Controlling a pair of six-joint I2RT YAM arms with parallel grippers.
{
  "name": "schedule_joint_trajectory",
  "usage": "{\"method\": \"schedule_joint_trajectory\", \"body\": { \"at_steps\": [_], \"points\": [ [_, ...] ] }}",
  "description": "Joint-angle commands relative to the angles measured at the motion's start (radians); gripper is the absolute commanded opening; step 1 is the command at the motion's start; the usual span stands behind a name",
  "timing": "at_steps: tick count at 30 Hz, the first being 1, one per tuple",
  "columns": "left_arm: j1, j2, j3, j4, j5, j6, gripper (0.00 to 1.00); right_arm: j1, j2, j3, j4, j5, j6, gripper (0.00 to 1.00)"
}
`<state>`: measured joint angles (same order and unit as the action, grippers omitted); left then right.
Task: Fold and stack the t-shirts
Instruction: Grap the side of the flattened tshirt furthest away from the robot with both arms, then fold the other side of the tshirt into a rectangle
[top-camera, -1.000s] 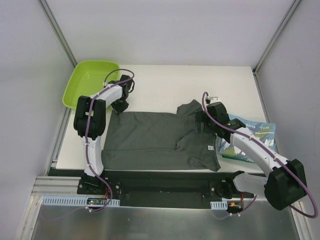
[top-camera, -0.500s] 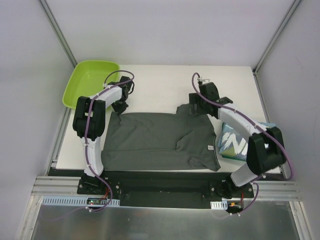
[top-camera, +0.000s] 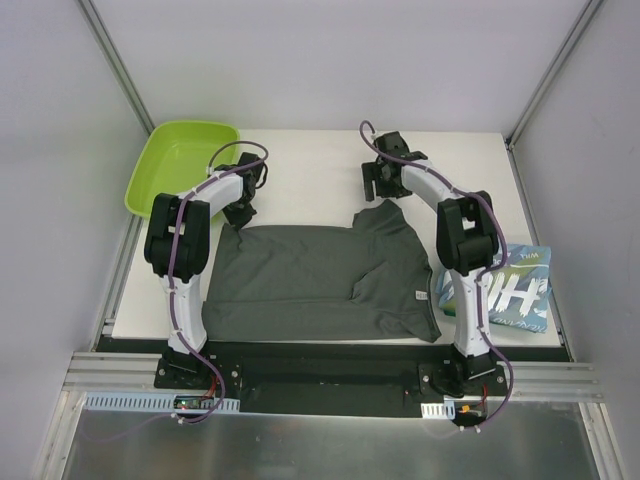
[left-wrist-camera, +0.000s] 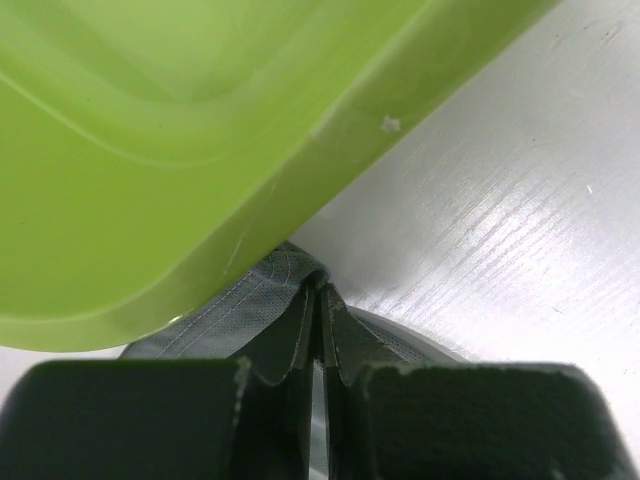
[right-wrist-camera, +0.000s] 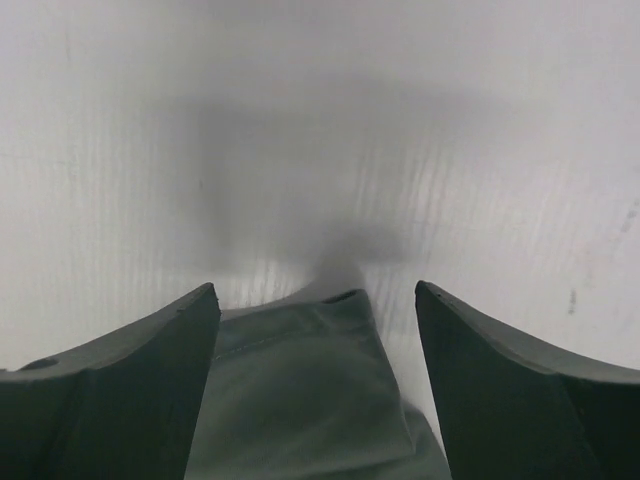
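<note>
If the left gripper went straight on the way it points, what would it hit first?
Most likely the table top, though the lime-green tray's wall looms just past the left gripper pinching the grey t-shirt; depth is unclear.

The top camera looked down on the whole tabletop (top-camera: 310, 170) from behind, while both wrist cameras peered closely at far corners of the dark grey t-shirt (top-camera: 300, 275).

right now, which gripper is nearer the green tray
left. left gripper sits beside the green tray; right gripper is across the table, over a far corner of the grey t-shirt
</note>
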<state>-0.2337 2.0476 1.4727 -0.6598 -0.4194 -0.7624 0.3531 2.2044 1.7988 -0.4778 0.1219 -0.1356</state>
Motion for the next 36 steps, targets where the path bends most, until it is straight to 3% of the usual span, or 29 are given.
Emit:
{"method": "schedule_joint_trajectory", "body": {
  "at_steps": [1,8,13,15,20,28,36],
  "points": [
    [0.010,0.003,-0.034,-0.023,0.054,0.015,0.00,0.001,0.057,0.083,-0.136,-0.041,-0.042,0.79],
    [0.010,0.005,-0.031,-0.020,0.050,0.029,0.00,-0.011,0.064,0.057,-0.140,-0.050,-0.056,0.56],
    [0.010,0.006,-0.025,-0.021,0.057,0.038,0.00,-0.020,0.064,0.051,-0.127,-0.059,-0.068,0.33],
    [0.008,0.008,-0.019,-0.021,0.060,0.043,0.00,-0.026,0.071,0.066,-0.124,-0.076,-0.079,0.19],
    [0.010,0.014,0.029,-0.023,0.064,0.060,0.00,-0.051,0.071,0.097,-0.079,-0.165,-0.113,0.01],
    [0.010,0.000,0.110,-0.024,0.065,0.086,0.00,-0.077,-0.009,0.108,0.008,-0.324,-0.188,0.01],
    [0.008,-0.058,0.049,-0.023,0.113,0.075,0.00,-0.077,-0.225,-0.177,0.119,-0.445,-0.210,0.01]
  ]
}}
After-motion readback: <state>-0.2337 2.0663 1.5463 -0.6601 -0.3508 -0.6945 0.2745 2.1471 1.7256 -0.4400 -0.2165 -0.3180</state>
